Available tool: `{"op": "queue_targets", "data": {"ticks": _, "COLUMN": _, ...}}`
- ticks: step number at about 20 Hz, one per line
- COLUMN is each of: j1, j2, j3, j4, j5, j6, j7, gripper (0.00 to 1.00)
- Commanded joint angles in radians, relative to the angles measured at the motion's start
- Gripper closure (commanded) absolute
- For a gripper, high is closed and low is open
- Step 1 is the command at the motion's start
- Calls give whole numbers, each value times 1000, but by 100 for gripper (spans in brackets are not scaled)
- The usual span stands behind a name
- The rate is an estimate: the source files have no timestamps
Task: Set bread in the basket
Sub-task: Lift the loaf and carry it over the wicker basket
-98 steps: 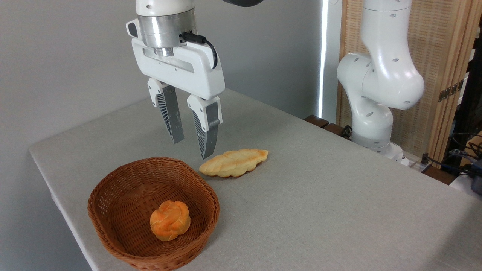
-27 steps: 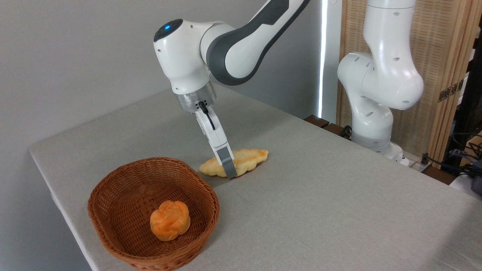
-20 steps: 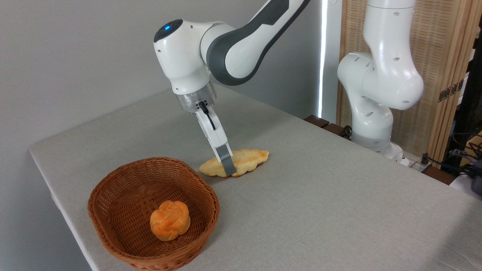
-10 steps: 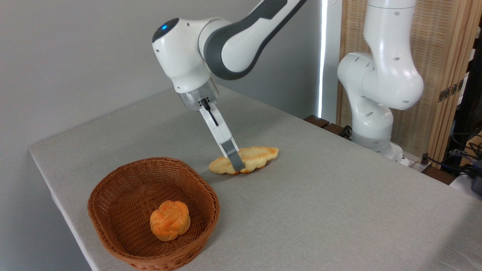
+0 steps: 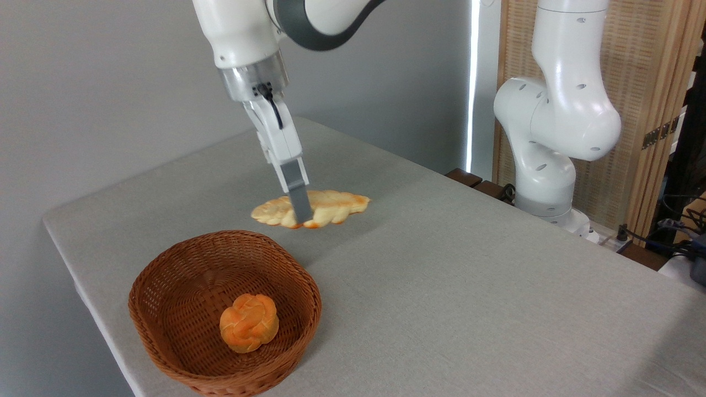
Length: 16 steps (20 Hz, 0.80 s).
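Observation:
The bread, a long flat braided loaf, pale golden with browner tips, hangs level in the air above the table, just behind the basket's far rim. My gripper is shut on the bread near its middle, seen edge-on, with only the near grey finger showing. The oval brown wicker basket sits at the front left of the table, below and in front of the loaf.
A small round orange knotted bun lies inside the basket. The arm's white base stands at the back right of the grey table. The table's left edge runs close to the left of the basket.
The gripper came down, closed on the loaf and has lifted it off the table, carrying it up and to the left toward the basket. Basket and bun have not moved.

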Motion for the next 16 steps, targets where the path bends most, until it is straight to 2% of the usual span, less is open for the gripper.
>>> {"op": "queue_targets", "data": {"ticks": 1, "j1": 1, "j2": 84, "j3": 47, "j4": 142, "j5": -55, "j6": -19, "j7": -24, "gripper": 48}}
{"op": "queue_targets", "data": {"ticks": 5, "j1": 1, "j2": 161, "j3": 67, "j4": 238, "j5": -101, "j6": 56, "j7": -110, "gripper": 48}}
{"op": "queue_targets", "data": {"ticks": 9, "j1": 1, "j2": 190, "j3": 75, "j4": 239, "j5": -158, "j6": 182, "j7": -115, "gripper": 47}}
{"op": "queue_targets", "data": {"ticks": 12, "j1": 1, "j2": 216, "j3": 75, "j4": 239, "j5": -161, "j6": 234, "j7": -112, "gripper": 44}}
{"op": "queue_targets", "data": {"ticks": 13, "j1": 1, "j2": 217, "j3": 73, "j4": 238, "j5": -160, "j6": 243, "j7": -107, "gripper": 40}}
{"op": "queue_targets", "data": {"ticks": 14, "j1": -1, "j2": 225, "j3": 75, "j4": 238, "j5": -158, "j6": 246, "j7": -105, "gripper": 27}}
{"op": "queue_targets", "data": {"ticks": 15, "j1": 1, "j2": 228, "j3": 75, "j4": 238, "j5": -152, "j6": 255, "j7": -104, "gripper": 18}}
{"op": "queue_targets", "data": {"ticks": 16, "j1": 1, "j2": 231, "j3": 73, "j4": 238, "j5": -152, "j6": 271, "j7": -104, "gripper": 18}}
